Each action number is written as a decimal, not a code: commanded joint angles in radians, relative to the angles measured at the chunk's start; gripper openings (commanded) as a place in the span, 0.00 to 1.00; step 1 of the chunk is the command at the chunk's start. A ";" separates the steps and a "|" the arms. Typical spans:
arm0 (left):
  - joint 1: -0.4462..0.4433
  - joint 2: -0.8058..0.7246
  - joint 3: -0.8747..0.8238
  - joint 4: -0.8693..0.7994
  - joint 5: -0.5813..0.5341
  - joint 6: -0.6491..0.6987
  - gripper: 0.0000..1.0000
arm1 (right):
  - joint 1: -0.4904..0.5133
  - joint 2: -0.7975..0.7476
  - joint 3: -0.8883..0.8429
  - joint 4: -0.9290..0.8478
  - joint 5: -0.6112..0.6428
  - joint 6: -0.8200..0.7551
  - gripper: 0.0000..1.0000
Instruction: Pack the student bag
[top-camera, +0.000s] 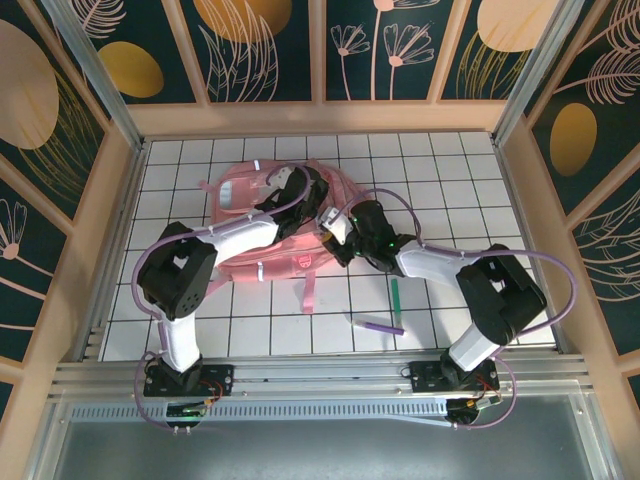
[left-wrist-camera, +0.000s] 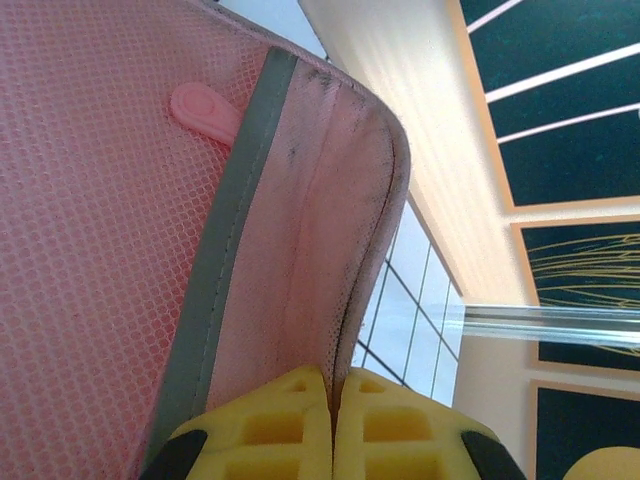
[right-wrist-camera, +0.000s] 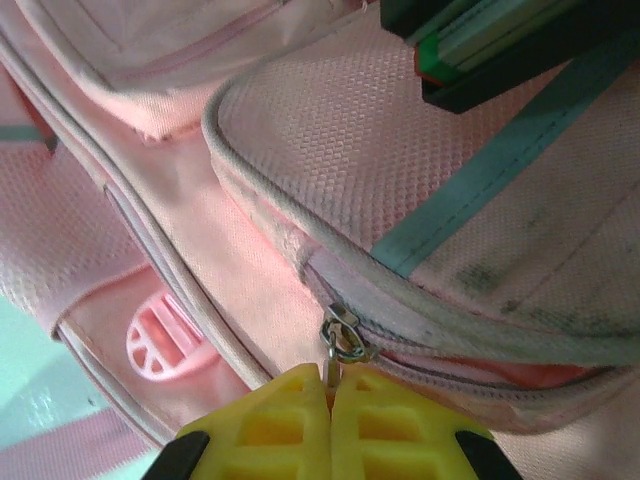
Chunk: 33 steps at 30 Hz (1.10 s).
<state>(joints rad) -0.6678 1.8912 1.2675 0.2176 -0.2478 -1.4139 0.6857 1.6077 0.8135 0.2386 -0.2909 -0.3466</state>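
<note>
Both grippers are clamped on the student bag (top-camera: 270, 225), which lies centrally on the tiled table (top-camera: 430, 190). Left gripper (left-wrist-camera: 332, 378) apparently pinches a grey-trimmed pocket edge (left-wrist-camera: 300, 250); right gripper (right-wrist-camera: 330, 385) grasps the zipper pull (right-wrist-camera: 343, 335).

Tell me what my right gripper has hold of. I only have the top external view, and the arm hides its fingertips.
Observer: In the right wrist view, the right gripper is shut on the metal zipper pull of the student bag.
Operator: And the left one?
Observer: The left gripper is shut on an edge of the bag's fabric, next to a grey strip.
Operator: Anything else by that strip?
Observer: A pink rubber tab lies on the mesh panel beside it.
</note>
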 joint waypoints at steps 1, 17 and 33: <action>0.023 -0.054 -0.008 0.063 -0.079 -0.098 0.00 | 0.101 0.056 0.009 0.080 -0.060 0.110 0.01; 0.056 -0.242 -0.054 -0.156 0.012 0.087 0.00 | 0.158 -0.166 -0.187 0.202 0.040 0.172 0.40; 0.148 -0.262 0.038 -0.324 0.544 0.746 0.00 | -0.013 -0.568 -0.144 -0.583 0.476 1.018 0.99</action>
<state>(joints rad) -0.5137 1.6318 1.2221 -0.0639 0.1150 -0.9028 0.7521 1.0393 0.5957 -0.0166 0.0414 0.3973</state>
